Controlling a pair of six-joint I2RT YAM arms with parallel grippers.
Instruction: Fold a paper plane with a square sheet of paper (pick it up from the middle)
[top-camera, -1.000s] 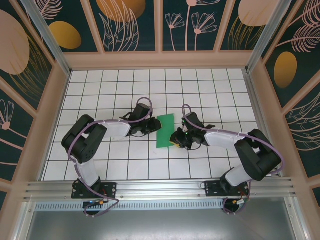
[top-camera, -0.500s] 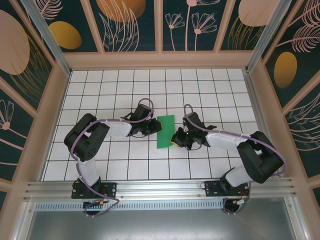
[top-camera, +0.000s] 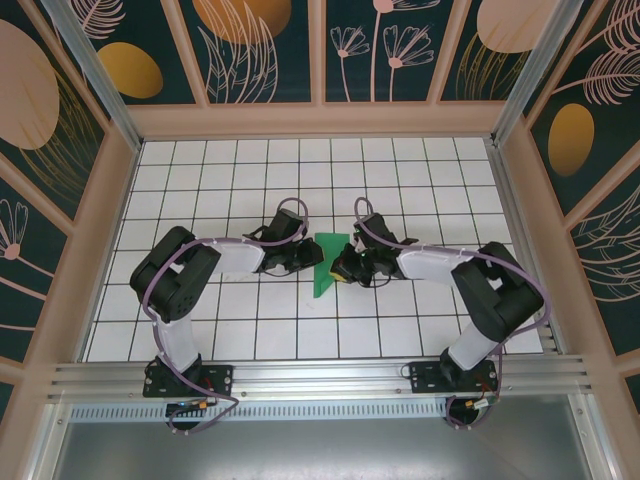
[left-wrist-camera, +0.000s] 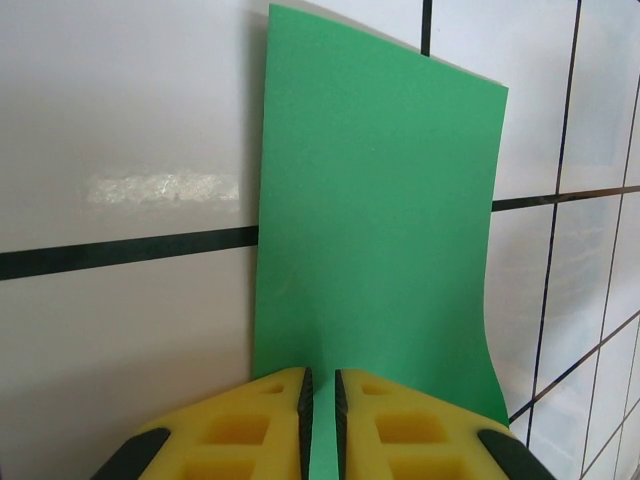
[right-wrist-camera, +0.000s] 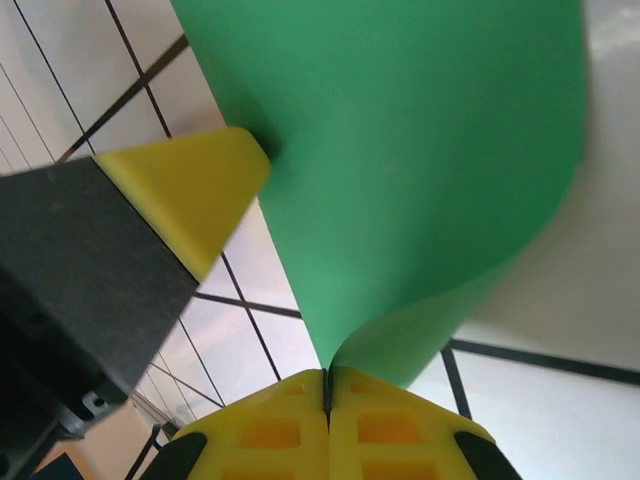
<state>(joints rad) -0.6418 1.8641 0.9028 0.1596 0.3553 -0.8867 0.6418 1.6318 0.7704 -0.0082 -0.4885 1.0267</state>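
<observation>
**Top view.** Your left gripper (top-camera: 311, 259) and right gripper (top-camera: 340, 270) face each other over the middle of the table (top-camera: 250, 330), with their tips close together. The paper (top-camera: 322, 268) sits between them and meets both sets of tips. Its far end is broad. Its near end tapers to a point that runs past the tips toward the arm bases. This view does not show how the jaws stand.

**Left wrist view.** The left gripper (left-wrist-camera: 320, 375) is nearly closed, with only a thin slit between its pads (left-wrist-camera: 255, 425). A strip of green shows in that slit, where the paper's edge sits between the pads but is not yet pinched. The sheet runs straight ahead of the tips over the tiles. Its right-hand edge curves just beside the right pad.

**Right wrist view.** The right gripper (right-wrist-camera: 327, 378) is pressed fully together and pinches an edge of the paper (right-wrist-camera: 400, 150) at its tips. From the pinch the sheet bows upward and ahead of the gripper, and its right side stands off the table. Ahead and to the left, one yellow finger of the left gripper (right-wrist-camera: 185, 190) touches the sheet's edge.
</observation>
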